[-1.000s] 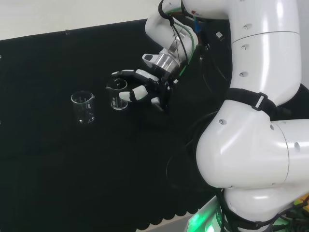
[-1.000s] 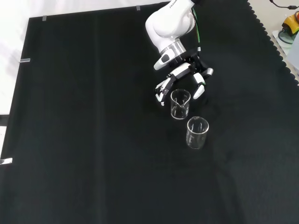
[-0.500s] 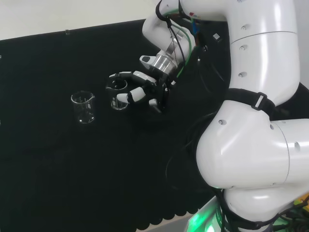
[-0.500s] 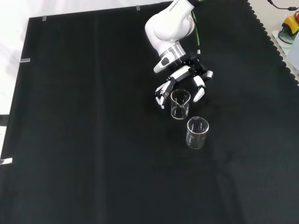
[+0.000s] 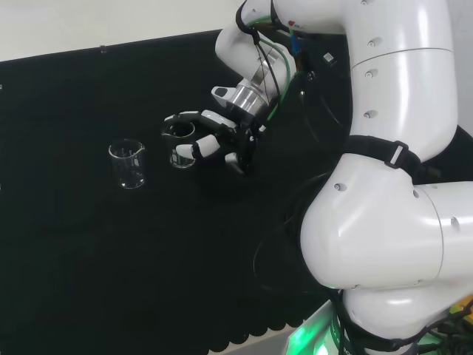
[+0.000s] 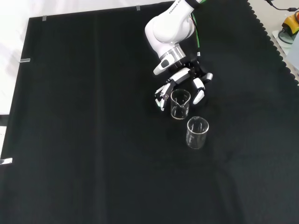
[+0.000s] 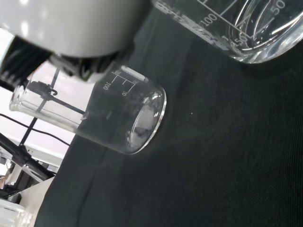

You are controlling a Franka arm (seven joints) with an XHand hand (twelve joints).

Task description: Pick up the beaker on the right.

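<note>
Hand (image 6: 183,80) at upper centre of front view, fingers spread around nearer beaker (image 6: 180,103), not clearly gripping; second beaker (image 6: 197,132) just below-right; black cloth (image 6: 84,140) open elsewhere.

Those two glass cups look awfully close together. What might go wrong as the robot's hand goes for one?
The hand has fingers on both sides of the nearer beaker but is not closed on it; clear glass might slip or tip as they curl. The second beaker stands close beside it, so a nudge or tilt could knock it over on the black cloth.
</note>
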